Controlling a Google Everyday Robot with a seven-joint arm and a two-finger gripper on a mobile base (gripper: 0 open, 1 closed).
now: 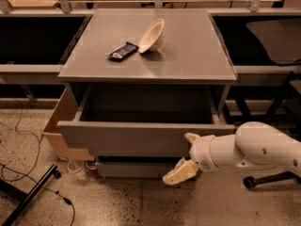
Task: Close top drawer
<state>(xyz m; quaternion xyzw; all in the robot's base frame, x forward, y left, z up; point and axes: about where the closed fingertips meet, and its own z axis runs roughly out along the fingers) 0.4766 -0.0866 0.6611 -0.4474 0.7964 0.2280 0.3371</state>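
The top drawer (141,138) of the grey cabinet (150,65) is pulled partly out, and its empty grey box shows behind the tall plain front panel. My gripper (184,155) is at the lower right of that front panel. Its cream fingers are spread open and hold nothing. The upper fingertip (191,137) touches the panel, and the lower finger (178,174) hangs below the panel's bottom edge. My white arm (254,149) reaches in from the right.
A tilted cream bowl (153,36) and a dark packet (122,51) lie on the cabinet top. A shorter drawer front (127,168) sits below. A cardboard box (61,126) stands at the cabinet's left. Cables and a black stand leg (28,197) lie on the floor at left, and a chair wheel (249,182) is at right.
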